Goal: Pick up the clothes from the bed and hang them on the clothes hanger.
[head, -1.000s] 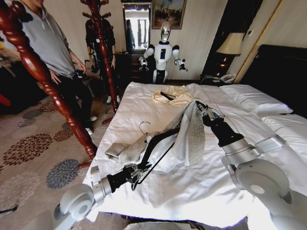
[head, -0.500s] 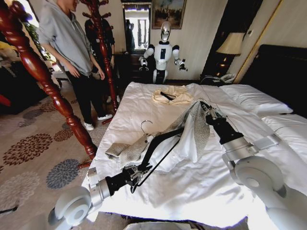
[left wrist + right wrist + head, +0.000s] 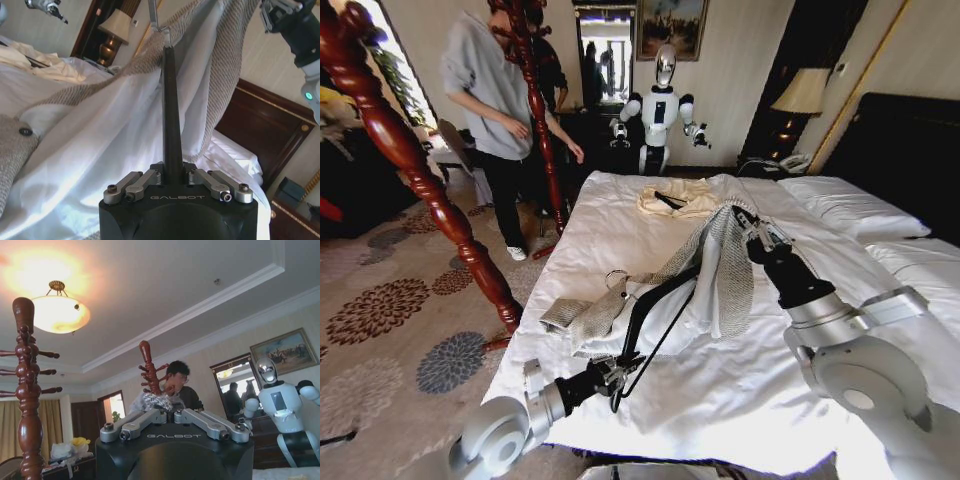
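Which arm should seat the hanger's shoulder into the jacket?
Probably left: its pincer holds the hanger, already partly inside the jacket; the right pincer is busy holding the fabric up.

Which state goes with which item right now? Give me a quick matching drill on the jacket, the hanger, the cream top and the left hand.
Items:
1. jacket
2. hanger
3. cream top
4. left hand

States:
A. lying loose farther up the bed
B. gripping one end of the hanger, low near the bed's foot
C. one part lifted by the right hand, rest trailing on the duvet
D. black, slanting up under the fabric

Pairs: 1-C, 2-D, 3-A, 4-B
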